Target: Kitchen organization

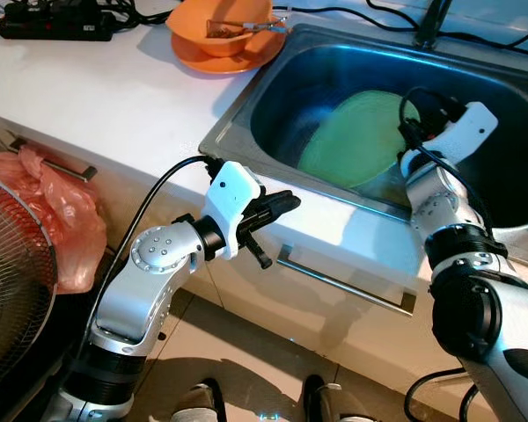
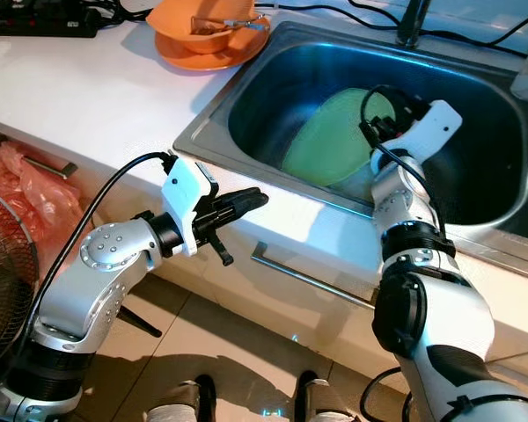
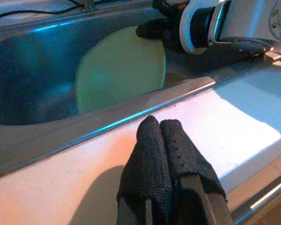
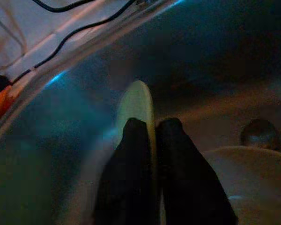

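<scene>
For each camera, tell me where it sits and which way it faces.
Left eye view: on the head, looking down at the sink; both silver arms show.
Right eye view: its stereo twin, same scene.
Left wrist view: looks along the left gripper, jaws shut, over the counter edge into the sink.
Right wrist view: inside the sink, looks along the right gripper, jaws clamping the green plate edge-on.
Shared: all four show the plate.

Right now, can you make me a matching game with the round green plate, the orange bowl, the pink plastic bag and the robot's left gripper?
Things:
1. round green plate
2. orange bowl
3. pink plastic bag
4. left gripper

Places or states:
A. shut, in front of the counter edge
B. on the white counter
C. in the steel sink, pinched by the right gripper
D. hanging below the counter

Pairs: 1-C, 2-B, 3-D, 4-A
</scene>
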